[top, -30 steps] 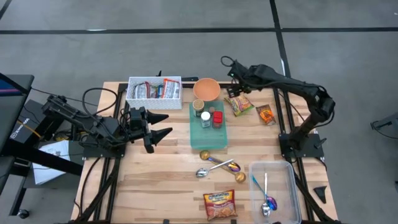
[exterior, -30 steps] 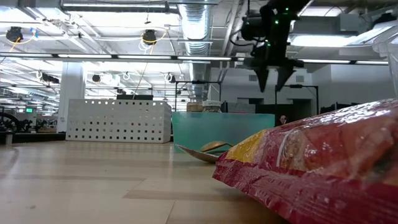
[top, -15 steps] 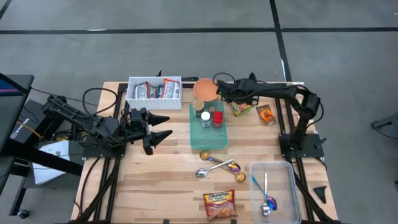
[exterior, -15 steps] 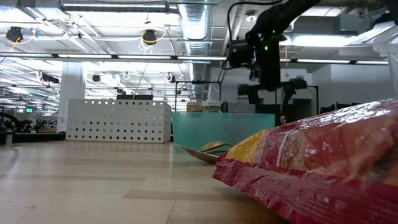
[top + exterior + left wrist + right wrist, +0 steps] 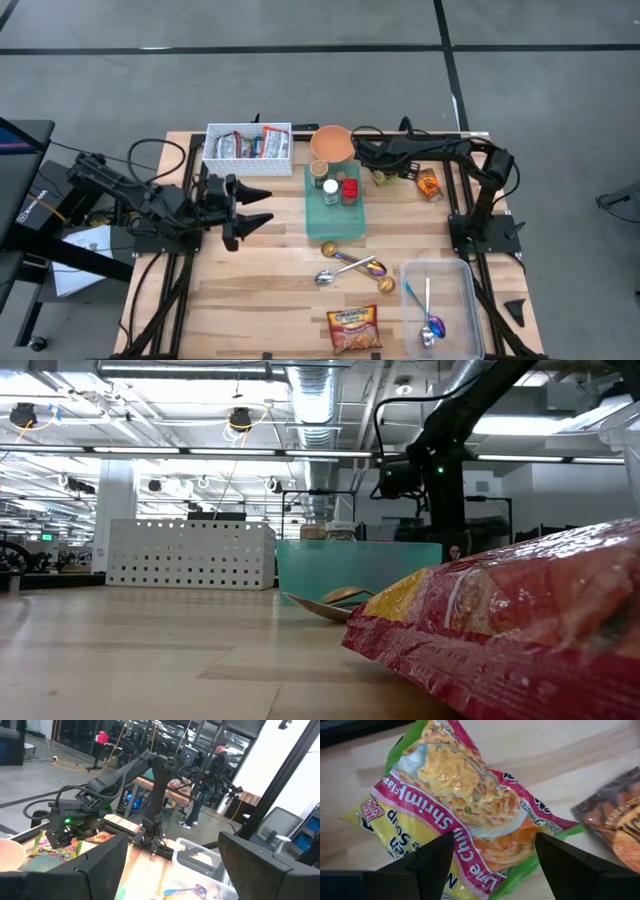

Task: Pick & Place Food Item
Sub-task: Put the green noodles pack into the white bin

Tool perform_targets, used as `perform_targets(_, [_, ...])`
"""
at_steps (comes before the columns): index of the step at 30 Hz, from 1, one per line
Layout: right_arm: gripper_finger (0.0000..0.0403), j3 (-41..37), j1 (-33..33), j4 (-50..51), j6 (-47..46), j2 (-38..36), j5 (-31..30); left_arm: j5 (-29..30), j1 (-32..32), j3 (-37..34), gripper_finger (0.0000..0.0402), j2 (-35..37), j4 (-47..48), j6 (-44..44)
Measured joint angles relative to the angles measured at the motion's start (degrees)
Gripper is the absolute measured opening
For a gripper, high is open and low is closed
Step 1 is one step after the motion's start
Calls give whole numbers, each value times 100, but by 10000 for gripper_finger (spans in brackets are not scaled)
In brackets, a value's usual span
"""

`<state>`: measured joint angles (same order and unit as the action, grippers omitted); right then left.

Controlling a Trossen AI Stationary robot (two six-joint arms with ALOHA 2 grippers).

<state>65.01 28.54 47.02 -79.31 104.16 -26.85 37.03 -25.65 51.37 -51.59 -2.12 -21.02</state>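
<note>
Noodle packet (image 5: 465, 815): a flat pack of lime chili shrimp soup noodles, lying label-up on the bare wood near the counter's far edge, right of centre. In the high view my own arm covers most of it.
Feel, as I judge it: light; a stiff dry noodle block inside a thin, glossy film that crinkles. Slippery on the flat faces, and the block will crack if I squeeze hard.
Where I would take it: across the short width at the middle, one finger on each long side, so the block itself takes the pinch. The loose sealed ends would only fold and slide out.
My right gripper (image 5: 492, 865): low over the packet, fingers spread wide, holding nothing, the lower half of the packet showing in the gap between them. I cannot tell if the tips touch the film yet.
Risk: if a fingertip lands on top of the film and not beside it, the pack skates across the wood.
Dark snack packet (image 5: 615, 822): close beside the noodles on the right-edge side, apart from them; a wide closing stroke could catch its corner.
Orange bowl (image 5: 332, 143): at the far edge, just on the other side of my gripper.
Green tray (image 5: 335, 205): mid-counter, carrying small jars.
White basket (image 5: 248, 145): far edge, left of centre, packets inside.
Clear bin (image 5: 443, 300): near-right corner, spoons in it.
Second noodle pack (image 5: 354, 328): near edge, centre.
My left gripper (image 5: 255, 205): waiting open over the left side of the counter.
</note>
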Motion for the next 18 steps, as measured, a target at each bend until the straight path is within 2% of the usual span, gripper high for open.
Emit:
perform_targets(4, [269, -4, -40, -263, 21, 2, 72, -1, 0, 0, 305, 164, 33, 1])
perform_targets(8, [235, -4, -40, -296, 39, 4, 130, -1, 0, 0, 305, 276, 40, 4])
perform_targets(18, [64, -10, -69, -307, 275, 13, 85, -1, 0, 0, 305, 282, 47, -33])
